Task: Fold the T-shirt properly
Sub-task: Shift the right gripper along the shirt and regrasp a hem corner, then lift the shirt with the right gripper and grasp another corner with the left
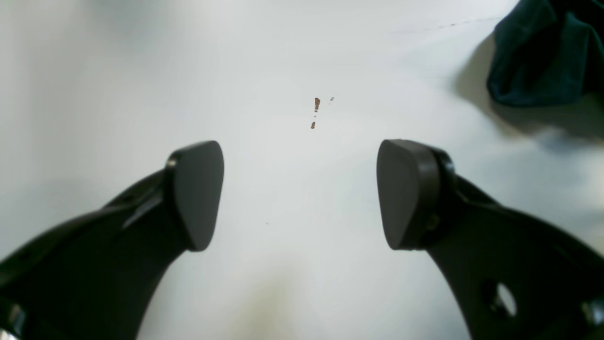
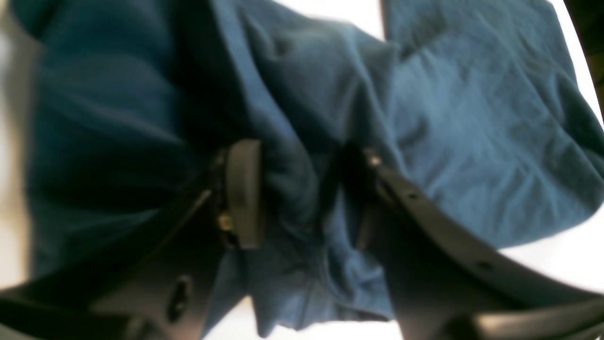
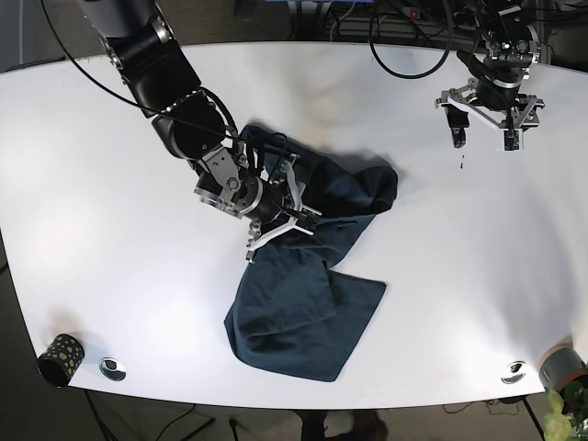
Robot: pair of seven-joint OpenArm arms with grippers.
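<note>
Right gripper (image 3: 280,213): closing on a bunched fold of the T-shirt (image 3: 303,294).
T-shirt: crumpled mid-table (image 3: 110,257), dark blue, partly lifted.
Left gripper (image 3: 484,131): jaws spread wide, empty, well apart from cloth.

The T-shirt (image 3: 308,276) lies crumpled at the centre of the table (image 3: 459,276). The right hand (image 3: 276,216) sits on its upper part, fabric bunched between the fingers. The left hand (image 3: 484,138) hangs over bare table at the far right, well apart from the T-shirt.
</note>
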